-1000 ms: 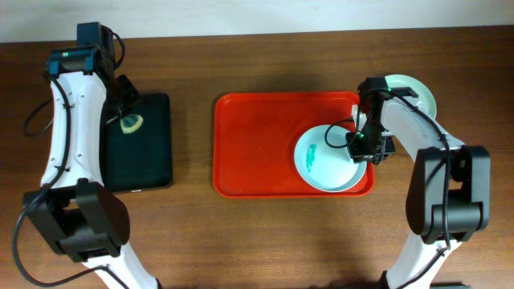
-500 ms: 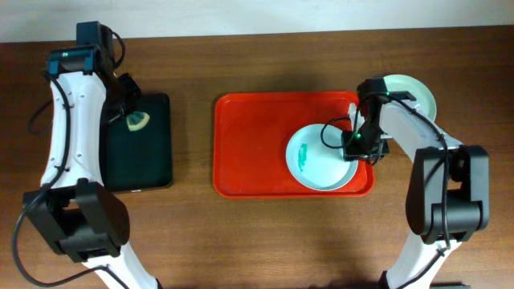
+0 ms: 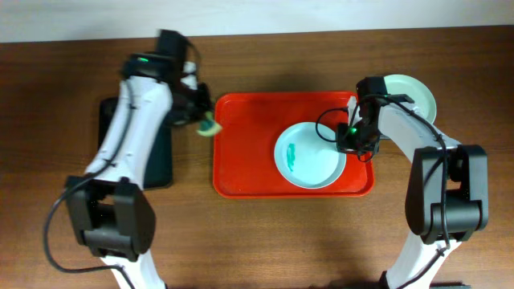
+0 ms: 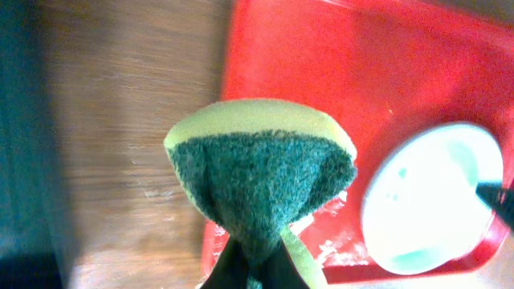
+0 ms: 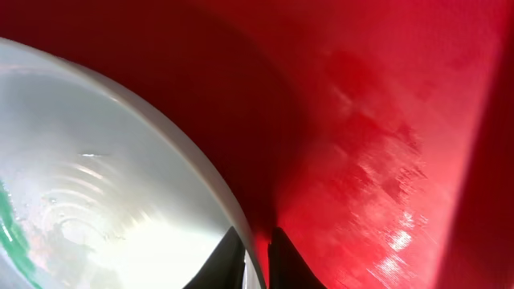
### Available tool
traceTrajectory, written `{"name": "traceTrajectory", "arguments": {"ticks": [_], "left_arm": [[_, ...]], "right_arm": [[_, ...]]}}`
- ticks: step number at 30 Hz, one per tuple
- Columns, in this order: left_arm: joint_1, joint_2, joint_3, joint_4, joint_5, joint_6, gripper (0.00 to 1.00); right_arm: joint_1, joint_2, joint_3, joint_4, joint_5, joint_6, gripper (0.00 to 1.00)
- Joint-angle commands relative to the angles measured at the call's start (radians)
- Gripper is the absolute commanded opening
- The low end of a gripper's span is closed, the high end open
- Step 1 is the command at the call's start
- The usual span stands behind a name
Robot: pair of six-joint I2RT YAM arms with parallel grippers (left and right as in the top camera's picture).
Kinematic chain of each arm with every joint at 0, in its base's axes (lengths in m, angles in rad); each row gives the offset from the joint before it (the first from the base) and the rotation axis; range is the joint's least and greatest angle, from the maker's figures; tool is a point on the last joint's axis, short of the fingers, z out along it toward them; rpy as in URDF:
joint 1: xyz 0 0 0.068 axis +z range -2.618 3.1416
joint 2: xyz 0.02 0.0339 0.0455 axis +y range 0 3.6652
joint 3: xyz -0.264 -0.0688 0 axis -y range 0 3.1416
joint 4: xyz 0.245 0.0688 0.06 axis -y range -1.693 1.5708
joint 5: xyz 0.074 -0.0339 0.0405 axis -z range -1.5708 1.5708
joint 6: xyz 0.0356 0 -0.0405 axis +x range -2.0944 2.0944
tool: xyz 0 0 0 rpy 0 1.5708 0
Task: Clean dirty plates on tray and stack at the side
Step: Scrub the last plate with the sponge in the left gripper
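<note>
The right gripper [image 3: 347, 138] pinches the right rim of a glossy, pale mint plate [image 3: 307, 158] with a teal smear left of centre. It lies in the tray's [image 3: 241, 152] right half, mid-bench. The left gripper [image 3: 199, 120] clamps a sponge [image 3: 209, 127] at the tray's left rim. A second plate [image 3: 416, 92] sits by the tray's far right corner.

Overhead view: illumination is bright and even from above. The arms [image 3: 132, 136] cast short, soft shadows on the bench [image 3: 265, 233]. Focus is uniform and no edge distortion is evident.

Left wrist view: the sponge [image 4: 261, 185] is sharp at centre. The bench and tray [image 4: 321, 72] behind it are blurred, the left edge falls dark, and the plate [image 4: 434, 201] is near overexposure.

Right wrist view: extreme close range, soft focus. The plate shows white glare at lower left, the tray carries specular patches at right, and the right fingers [image 5: 225, 269] appear as dark silhouettes.
</note>
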Motion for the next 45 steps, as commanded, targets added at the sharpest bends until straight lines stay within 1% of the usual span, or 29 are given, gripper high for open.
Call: {"name": "traceTrajectory", "arguments": {"ticks": [1,3,4,6,9,12,19,24,28,34,36,39,41,43,45], "left_arm": [[-0.112,0.006,-0.092,0.06,0.024,-0.039,0.0],[-0.173,0.006,-0.139,0.117,0.026,-0.076,0.0],[-0.203,0.006,-0.166,0.157,0.026,-0.093,0.0],[-0.243,0.007,-0.207,0.212,0.026,-0.113,0.0],[-0.279,0.007,-0.264,0.301,0.022,-0.119,0.0],[-0.28,0.007,-0.306,0.385,0.019,-0.119,0.0],[-0.28,0.007,-0.365,0.504,-0.042,-0.119,0.0],[-0.28,0.01,-0.406,0.625,-0.042,-0.127,0.0],[-0.28,0.04,-0.413,0.683,-0.041,-0.13,0.0],[-0.28,0.126,-0.413,0.688,-0.084,-0.129,0.0],[-0.275,0.149,-0.413,0.67,-0.128,-0.123,0.0],[-0.25,0.146,-0.407,0.603,-0.276,-0.098,0.0],[-0.215,0.145,-0.366,0.509,-0.362,-0.092,0.0],[-0.194,0.145,-0.326,0.455,-0.383,-0.092,0.0],[-0.169,0.145,-0.241,0.382,-0.35,-0.092,0.0]], "right_arm": [[0.051,0.028,-0.01,0.027,-0.039,0.019,0.08],[0.087,0.045,-0.01,0.06,-0.039,0.049,0.07],[0.107,0.055,-0.01,0.079,-0.039,0.072,0.04],[0.134,0.068,-0.01,0.1,-0.039,0.117,0.04],[0.172,0.077,-0.01,0.132,-0.046,0.117,0.04],[0.202,0.077,-0.01,0.166,-0.047,0.111,0.05],[0.203,0.077,-0.01,0.179,-0.058,0.111,0.05],[0.203,0.077,-0.01,0.186,-0.058,0.111,0.05],[0.203,0.077,-0.01,0.186,-0.058,0.111,0.05],[0.203,0.077,-0.01,0.185,-0.058,0.111,0.05],[0.203,0.077,-0.01,0.185,-0.057,0.111,0.05],[0.203,0.077,-0.01,0.185,-0.057,0.111,0.05],[0.202,0.077,-0.01,0.185,-0.056,0.11,0.05],[0.202,0.077,-0.01,0.185,-0.053,0.11,0.05],[0.202,0.078,-0.01,0.186,-0.053,0.11,0.04]]}}
